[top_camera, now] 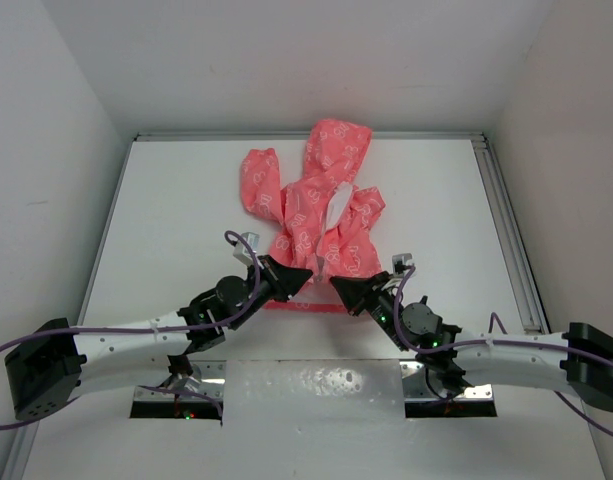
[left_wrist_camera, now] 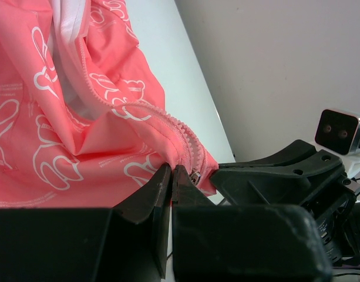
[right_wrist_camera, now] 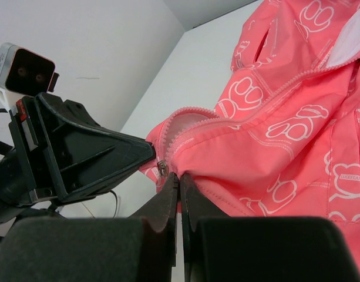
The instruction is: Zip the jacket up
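The coral-pink jacket [top_camera: 316,215] lies rumpled on the white table [top_camera: 186,240], hood at the far end and front hem held up above the table nearest the arms. Its front is unzipped, with white lining [top_camera: 336,208] showing. My left gripper [top_camera: 308,273] is shut on the hem just left of the zip's bottom end. My right gripper [top_camera: 335,284] is shut on the hem just right of it. In the left wrist view my left gripper [left_wrist_camera: 172,171] pinches fabric beside the metal zip slider [left_wrist_camera: 195,175]. In the right wrist view my right gripper [right_wrist_camera: 180,175] pinches fabric next to the slider [right_wrist_camera: 162,169]. The two grippers' tips nearly touch.
An aluminium rail [top_camera: 508,235] runs along the table's right side, and white walls close in the left, right and far sides. A translucent sheet [top_camera: 316,392] lies between the two arm bases at the near edge.
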